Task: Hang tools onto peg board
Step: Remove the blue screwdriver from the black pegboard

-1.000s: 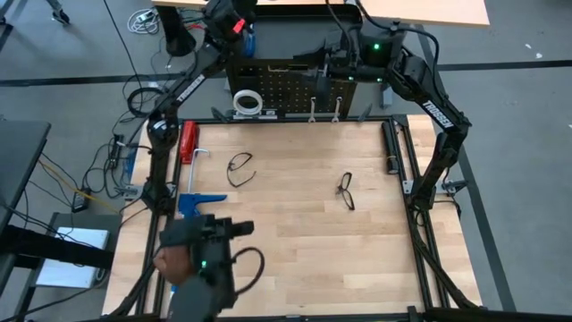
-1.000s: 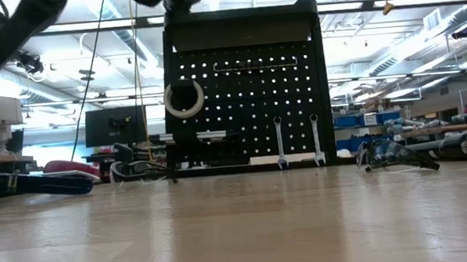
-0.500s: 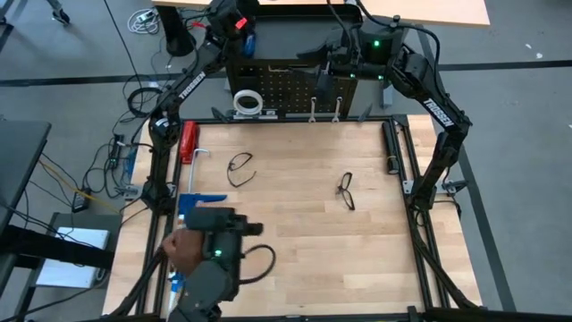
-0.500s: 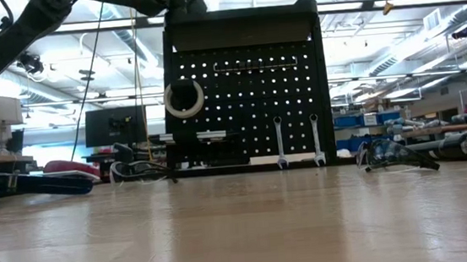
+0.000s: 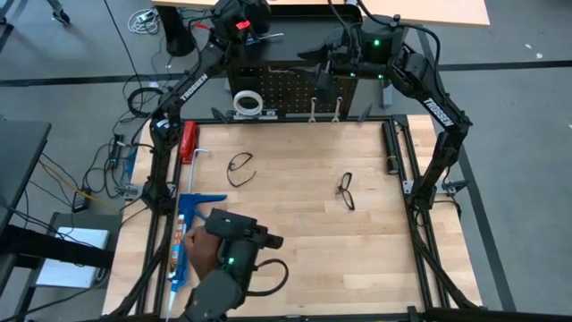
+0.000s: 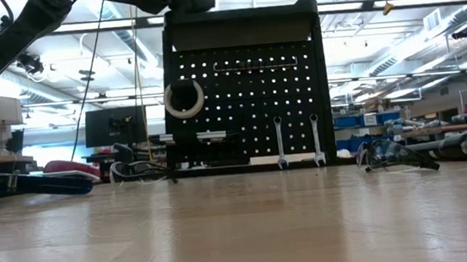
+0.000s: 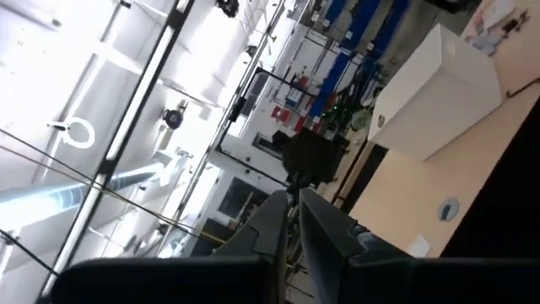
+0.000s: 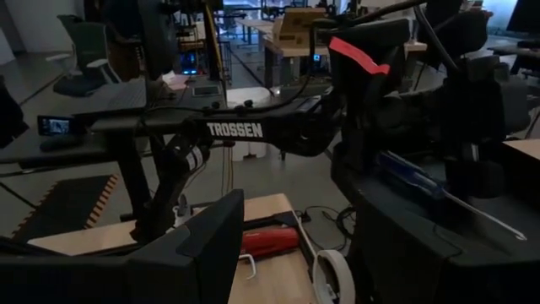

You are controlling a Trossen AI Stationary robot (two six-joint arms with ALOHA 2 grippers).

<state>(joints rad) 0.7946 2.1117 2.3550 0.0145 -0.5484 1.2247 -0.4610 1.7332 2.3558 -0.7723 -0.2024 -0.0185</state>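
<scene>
Now the left gripper (image 5: 256, 21) hovers above the peg board (image 5: 286, 85) at 12 o'clock, jaws clenched on nothing, the blue-handled screwdriver (image 8: 413, 183) loose on the tray below, shaft poking sideways. Right gripper (image 5: 326, 55) waits behind the board's top, jaws parted, nothing in 'em. Tape roll (image 5: 248, 101) & two wrenches (image 6: 279, 143) already hung; both glasses (image 5: 239, 167) lie mid-table. Risk, imo: screwdriver tilts, misses its hook, drops behind the board

Two dark jointed arms, white "TROSSEN" lettering on links; green indicator lights; black cables; red tab near left claw (image 5: 265, 34).
</scene>
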